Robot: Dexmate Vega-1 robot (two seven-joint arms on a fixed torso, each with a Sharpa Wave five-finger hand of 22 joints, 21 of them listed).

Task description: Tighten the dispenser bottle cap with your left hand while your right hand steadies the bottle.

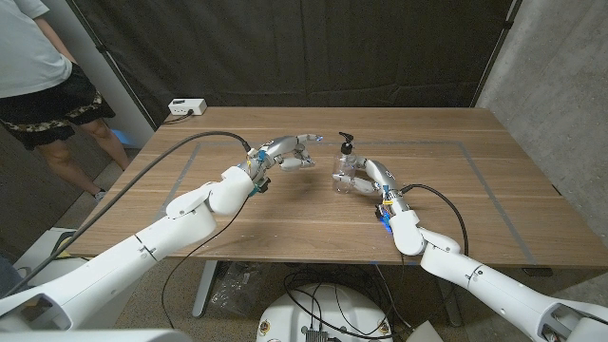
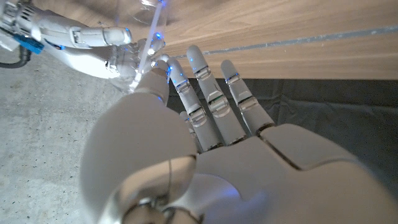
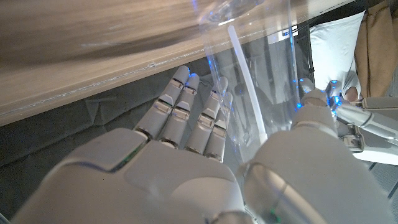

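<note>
The clear dispenser bottle [image 1: 346,169] is standing upright near the middle of the wooden bench [image 1: 475,204], its black pump cap [image 1: 346,142] on top. The right hand [image 1: 369,177] is gripping the bottle's body, fingers wrapping around it. The left hand [image 1: 293,152] is hovering just beside the bottle at cap height, fingers apart and holding nothing, fingertips [image 2: 163,61] near the bottle without touching the cap. A white power strip [image 1: 186,107] is lying at the bench's far edge, well apart from the bottle.

A: Where does the head view look from?
B: High, down over the table [image 1: 285,204], the bottle [image 1: 346,169] well off.
A: The wrist views?
B: Each looks along its hand's palm, close to that bottle [image 3: 261,74]; all share it [image 2: 140,46].
</note>
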